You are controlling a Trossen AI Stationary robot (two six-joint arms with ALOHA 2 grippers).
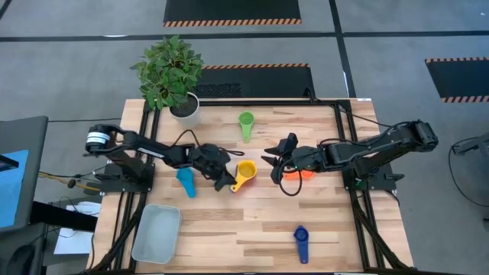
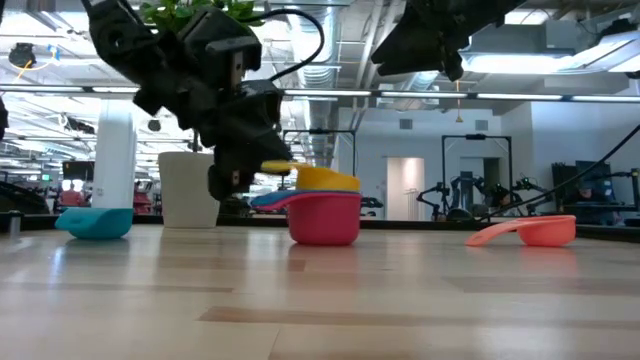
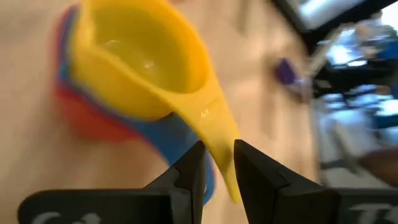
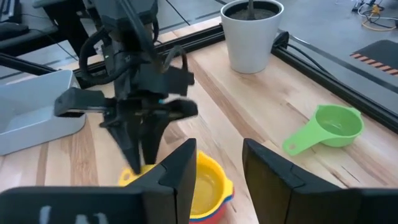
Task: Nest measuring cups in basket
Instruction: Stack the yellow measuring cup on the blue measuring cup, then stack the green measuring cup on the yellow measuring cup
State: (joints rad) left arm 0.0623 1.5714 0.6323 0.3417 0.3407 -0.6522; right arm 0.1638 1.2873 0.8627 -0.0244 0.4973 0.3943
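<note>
Gripping the yellow cup (image 3: 146,62) by its flat handle, the left gripper (image 1: 226,182) has its jaws nearly shut around it near the middle of the tabletop (image 1: 267,221). The basket (image 1: 157,233) lies at the near left corner, well apart and empty. This cup sits in a stack with a blue cup under it and the red cup (image 2: 325,219) lowest; if the handle slips or the lift tilts, the stack can come apart or tip. The right gripper (image 1: 269,159) hangs just beside with jaws open (a collision seems possible). I count one basket and seven cups: three stacked, plus green (image 1: 246,122), light blue (image 1: 186,181), orange (image 2: 528,231) and dark blue (image 1: 300,239) ones.
</note>
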